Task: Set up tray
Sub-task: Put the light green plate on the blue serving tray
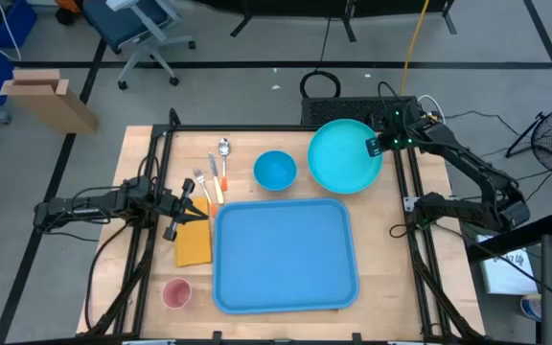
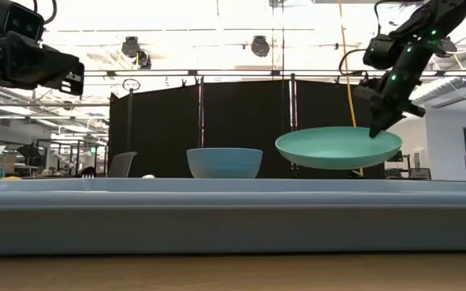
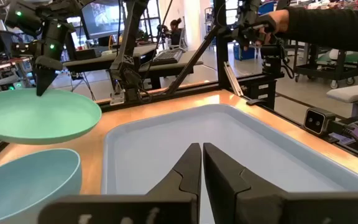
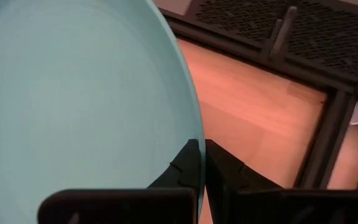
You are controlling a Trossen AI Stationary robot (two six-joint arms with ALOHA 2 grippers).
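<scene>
the tray (image 1: 286, 254) is a large flat blue plastic rectangle with rounded corners and a raised rim, bare inside, lying on the wooden surface (image 1: 391, 259) near its front middle. no writing or label can be read on it. just behind it sits a blue bowl (image 1: 275, 170), and beside that a round teal plate (image 1: 343, 156), lifted clear of the surface and tilted in the low view. the right gripper (image 1: 373, 146) is clenched on the plate's rim. left of the tray lie an orange napkin (image 1: 193, 244), a pink cup (image 1: 176, 292), and a spoon (image 1: 224, 149) among other cutlery. the left gripper (image 1: 192, 206) hovers over the napkin's edge, fingers (image 3: 188, 171) pressed together, holding nothing.
</scene>
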